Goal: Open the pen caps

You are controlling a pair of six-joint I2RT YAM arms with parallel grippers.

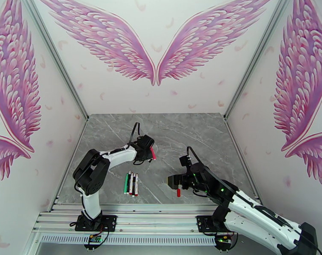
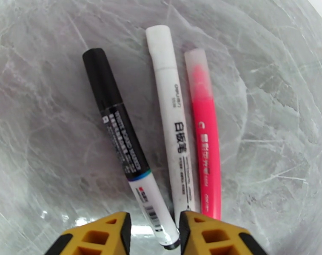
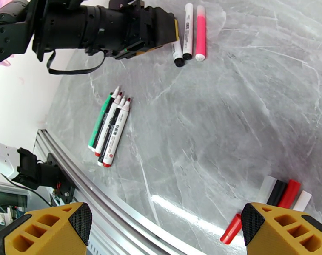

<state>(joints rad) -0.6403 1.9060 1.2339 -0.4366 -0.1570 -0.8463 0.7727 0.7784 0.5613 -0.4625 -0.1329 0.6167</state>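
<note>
Left end effector (image 2: 154,224) stood narrowly parted astride the tail of the black-capped pen (image 2: 118,128), three pens (image 2: 173,137) lay lengthwise on the surface (image 2: 267,81), their caps (image 2: 158,43) pointing away, white and pink tails cut off behind a finger, right end effector (image 3: 166,217) gaped wide beside loose pen caps (image 3: 288,193).

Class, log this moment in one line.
left hand open astride black-capped plastic marker | right hand open by loose plastic caps | five pens uncapped
</note>
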